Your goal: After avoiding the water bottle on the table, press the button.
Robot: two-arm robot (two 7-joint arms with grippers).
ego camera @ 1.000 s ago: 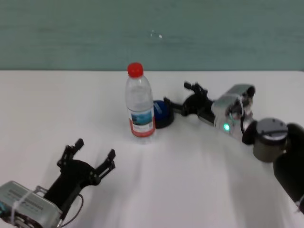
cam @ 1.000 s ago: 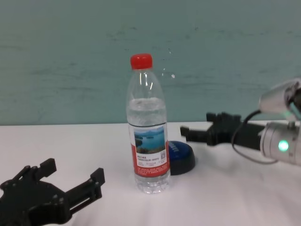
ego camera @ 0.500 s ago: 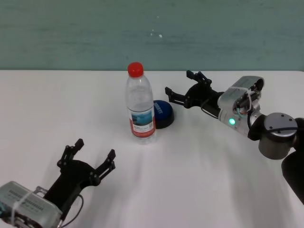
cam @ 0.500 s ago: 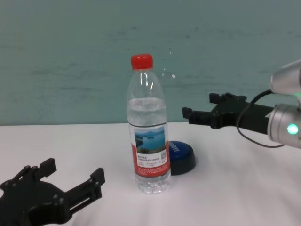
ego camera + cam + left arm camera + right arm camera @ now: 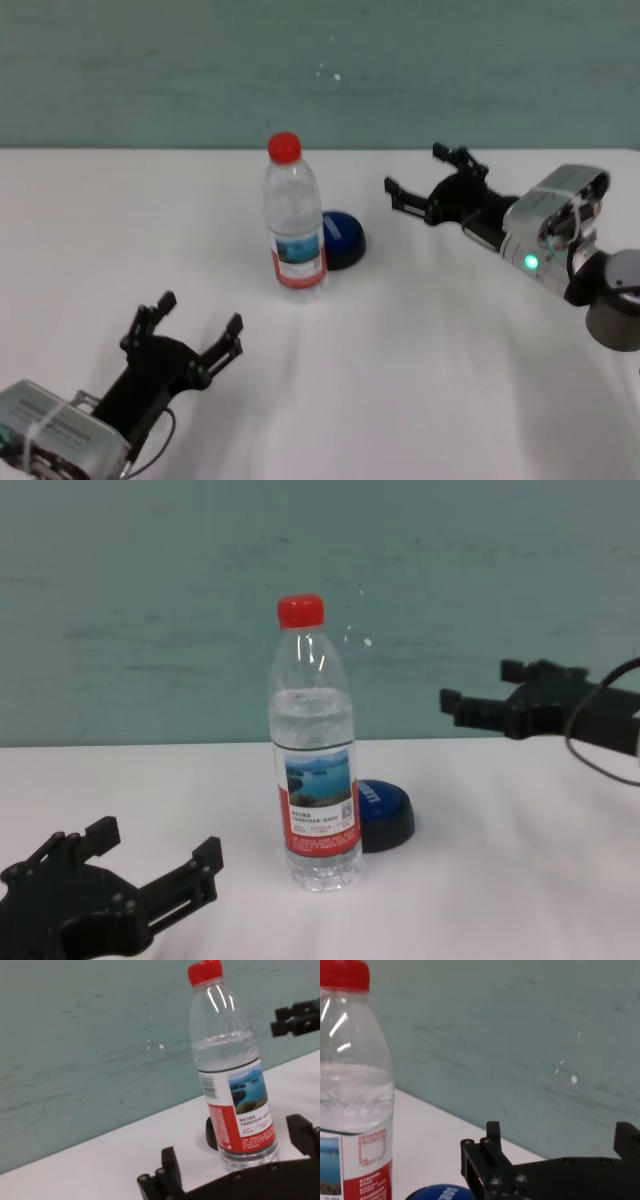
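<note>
The wide, plain white bench (image 5: 420,380) is carrying everything here, running back to a teal wall. The right arm is reaching in from the bench's right edge, its black right gripper (image 5: 428,180) hanging in the air with fingers spread open, holding nothing, well apart from the bottle and toward the bench's far edge. The left arm is sitting parked at the near left corner, its black left gripper (image 5: 195,328) also standing open and empty, low over the bench. The tall clear plastic water bottle (image 5: 294,220) with the red screw cap and red-and-white lake label is standing upright near the middle of the bench, toward the far edge. The low round blue dome button (image 5: 343,239) on its black base is sitting just beside the bottle, on the side toward the right edge, between bottle and right gripper.
</note>
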